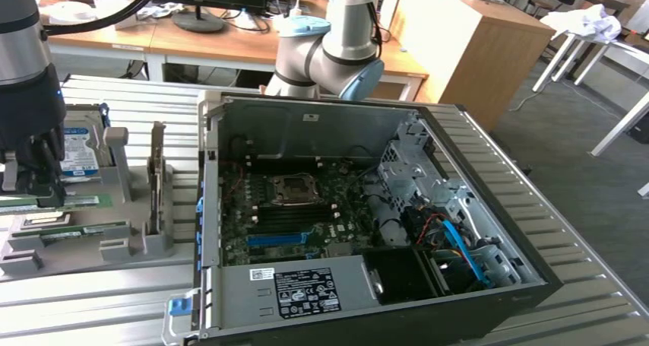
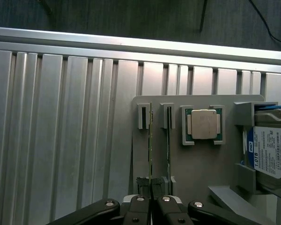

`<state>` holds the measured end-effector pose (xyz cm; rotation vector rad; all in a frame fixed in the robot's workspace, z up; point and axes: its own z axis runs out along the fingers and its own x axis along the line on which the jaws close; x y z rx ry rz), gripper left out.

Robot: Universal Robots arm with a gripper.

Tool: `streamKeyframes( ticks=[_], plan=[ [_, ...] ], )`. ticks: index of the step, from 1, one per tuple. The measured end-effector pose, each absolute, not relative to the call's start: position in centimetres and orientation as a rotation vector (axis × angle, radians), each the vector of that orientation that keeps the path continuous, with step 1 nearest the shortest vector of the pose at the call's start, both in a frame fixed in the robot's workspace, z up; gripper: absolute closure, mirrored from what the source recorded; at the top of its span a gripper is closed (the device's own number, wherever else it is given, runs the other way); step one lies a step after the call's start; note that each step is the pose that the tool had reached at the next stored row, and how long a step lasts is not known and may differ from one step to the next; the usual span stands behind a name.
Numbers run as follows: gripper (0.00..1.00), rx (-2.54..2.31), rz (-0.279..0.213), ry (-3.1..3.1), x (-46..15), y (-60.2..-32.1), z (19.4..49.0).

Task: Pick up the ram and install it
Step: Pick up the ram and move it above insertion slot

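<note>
A workshop with wooden desks lies behind a ribbed aluminium table (image 1: 102, 285), on which a flat grey plastic parts holder (image 2: 201, 164) sits at the exterior view's left, beside an open black desktop computer case (image 1: 527, 285). The black two-fingered gripper (image 2: 151, 185) hangs over the holder with its jaws drawn together on the ram (image 2: 150, 140), a long thin green circuit-board stick standing on edge. The stick hangs clear above the holder's small grey slot blocks, so it looks gripped and already lifted out. To do this step well, the grip should be square on the stick's middle and the lift should carry on straight up, clear of the slots. Any sideways lean could knock the second green stick (image 2: 168, 140) in the neighbouring slot, just beside it. A thin board held near its middle may also droop or twist, so a firm, centred hold matters. The holder also carries a square silver processor chip (image 2: 203, 124) in its own framed recess. A silver hard drive with a white-and-blue label (image 2: 271, 154) rests in an end cradle, and in the exterior view a tall grey upright card (image 1: 157, 179) stands at the side nearest the case. The case itself holds a dark green motherboard (image 1: 294, 209) with a processor socket and a row of slots beside it, and its side panel is off.
</note>
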<state>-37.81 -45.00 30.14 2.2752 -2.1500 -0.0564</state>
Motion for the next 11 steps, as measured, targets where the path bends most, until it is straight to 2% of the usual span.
streamKeyframes(
  ticks=[11],
  plan=[
    [0.87,2.275,-0.056,-2.150,-37.81,-45.00,30.62]
  ],
)
